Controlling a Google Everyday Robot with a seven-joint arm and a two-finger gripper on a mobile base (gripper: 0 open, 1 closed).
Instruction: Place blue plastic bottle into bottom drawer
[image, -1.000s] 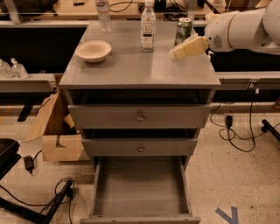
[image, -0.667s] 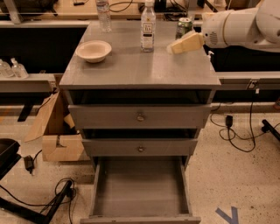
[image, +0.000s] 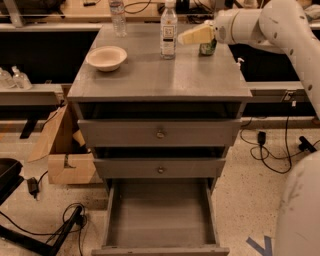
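The blue plastic bottle (image: 169, 29) is clear with a white cap and a white label. It stands upright at the back of the grey cabinet top (image: 160, 75). My gripper (image: 186, 36) reaches in from the right, its pale fingertips just right of the bottle at label height, apart from it. The bottom drawer (image: 161, 215) is pulled out, and its plain grey inside holds nothing.
A white bowl (image: 106, 57) sits at the left of the top. A green drink can (image: 207, 47) stands behind my gripper. A ribbed clear bottle (image: 118, 17) stands at the back left. The two upper drawers with knobs (image: 160, 133) are partly open. A cardboard box (image: 67, 157) and cables lie on the floor.
My gripper has moved left across the cabinet top, from in front of the green can toward the labelled bottle. The camera view has not shifted.
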